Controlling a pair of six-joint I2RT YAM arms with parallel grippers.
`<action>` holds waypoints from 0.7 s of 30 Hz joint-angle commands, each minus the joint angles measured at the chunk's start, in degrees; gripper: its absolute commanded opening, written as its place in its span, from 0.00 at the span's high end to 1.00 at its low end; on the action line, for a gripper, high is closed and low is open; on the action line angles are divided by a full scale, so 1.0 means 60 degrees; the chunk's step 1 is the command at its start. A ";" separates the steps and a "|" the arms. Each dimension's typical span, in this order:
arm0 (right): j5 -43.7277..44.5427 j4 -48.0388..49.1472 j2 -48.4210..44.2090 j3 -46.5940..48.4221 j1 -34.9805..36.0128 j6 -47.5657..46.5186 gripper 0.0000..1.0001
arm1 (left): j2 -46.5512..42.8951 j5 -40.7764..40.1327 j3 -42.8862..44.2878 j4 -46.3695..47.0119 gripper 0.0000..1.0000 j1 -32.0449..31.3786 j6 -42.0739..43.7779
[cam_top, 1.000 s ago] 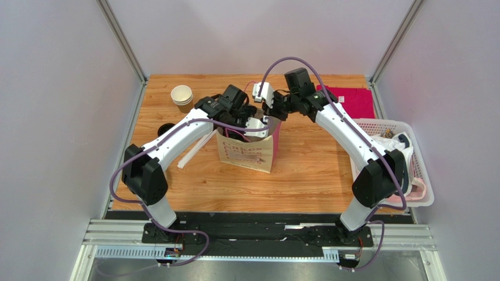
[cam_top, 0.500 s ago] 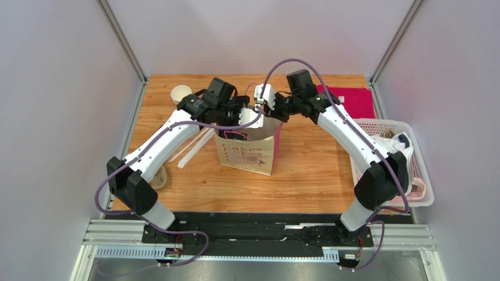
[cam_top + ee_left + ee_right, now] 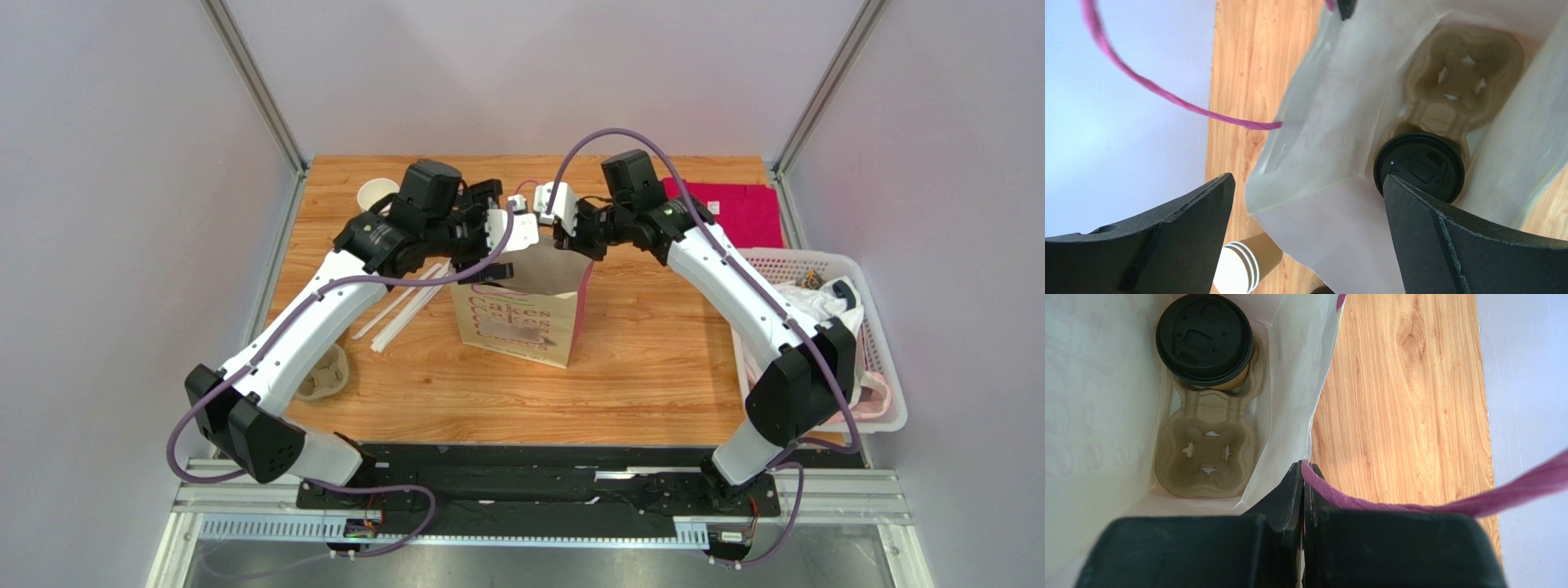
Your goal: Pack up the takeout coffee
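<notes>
The takeout coffee (image 3: 1204, 338), a brown cup with a black lid, stands in one cell of the grey pulp carrier (image 3: 1207, 447) at the bottom of the cream paper bag (image 3: 521, 316). It also shows in the left wrist view (image 3: 1419, 166). My left gripper (image 3: 1306, 190) is open and empty, above the bag's far left rim (image 3: 513, 221). My right gripper (image 3: 1303, 478) is shut on the bag's rim and its pink handle (image 3: 1438, 502), and holds the mouth open at the far right (image 3: 572, 237).
A stack of empty paper cups (image 3: 375, 194) stands far left behind the left arm. White straws (image 3: 399, 309) lie left of the bag. A pale round thing (image 3: 321, 371) lies near the left edge. A red cloth (image 3: 736, 208) and a white basket (image 3: 846, 355) are at the right.
My left gripper has risen out of the bag, empty, and moved back to the far left rim. The right gripper has kept its hold on the bag.
</notes>
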 commanded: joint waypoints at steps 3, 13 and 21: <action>-0.0212 -0.0043 -0.0454 -0.0212 -0.0009 -0.0303 1.00 | -0.0241 0.0110 0.0450 0.0784 0.01 0.0268 -0.1676; -0.0417 -0.0116 -0.0659 -0.0270 -0.0010 -0.0405 1.00 | -0.1047 0.0741 0.0334 0.1998 0.01 0.0591 -0.3711; -0.1002 -0.0584 -0.0996 -0.0402 -0.0024 -0.0640 1.00 | -0.0286 0.0492 0.1636 0.1679 0.01 0.1615 -0.5720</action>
